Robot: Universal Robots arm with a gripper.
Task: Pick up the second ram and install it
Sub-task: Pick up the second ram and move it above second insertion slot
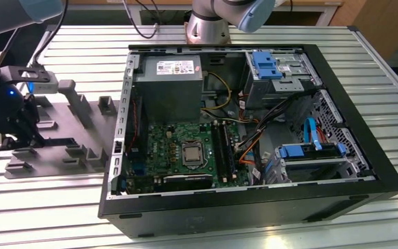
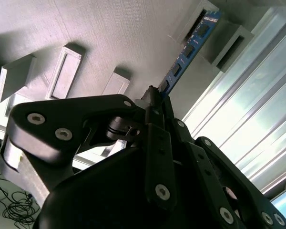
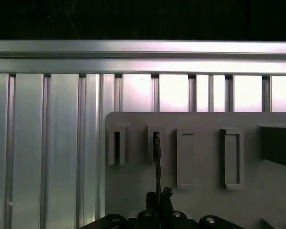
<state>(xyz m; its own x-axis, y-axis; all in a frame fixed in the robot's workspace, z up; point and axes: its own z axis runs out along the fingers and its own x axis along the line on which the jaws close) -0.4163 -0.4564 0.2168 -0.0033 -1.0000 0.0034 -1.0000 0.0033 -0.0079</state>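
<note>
At the exterior view's left, the dark gripper (image 1: 9, 136) hangs low over a grey fixture plate (image 1: 74, 129) on the slatted metal table (image 1: 47, 207). The plate's raised blocks and posts stand close around it, and its tips are lost in shadow there.

In the second wrist view the gripper (image 2: 156, 98) is clenched on the second ram (image 2: 188, 47), a thin blue stick with dark chips. The jaws pinch one end, and the far end is free above a narrow pocket of the fixture plate (image 2: 109, 38). In the first wrist view the ram (image 3: 157, 164) shows edge-on as a thin dark line running from the gripper (image 3: 158, 199) out over a slot. A matching slot lies just beside it, and wider pockets flank it on the other side. The plate (image 3: 200, 152) ends near that slot, with bare table slats (image 3: 47, 143) beyond.

Toward the exterior view's right, well apart from the gripper, the open computer case (image 1: 254, 207) has black walls rimming the green motherboard (image 1: 164, 150). Long black memory slots (image 1: 221, 148) run between the processor socket (image 1: 193, 154) and a tangle of cables (image 1: 251, 148). What the slots hold is hard to make out. The arm's base (image 1: 209, 26) stands behind the case, cut off by the frame's top edge.
</note>
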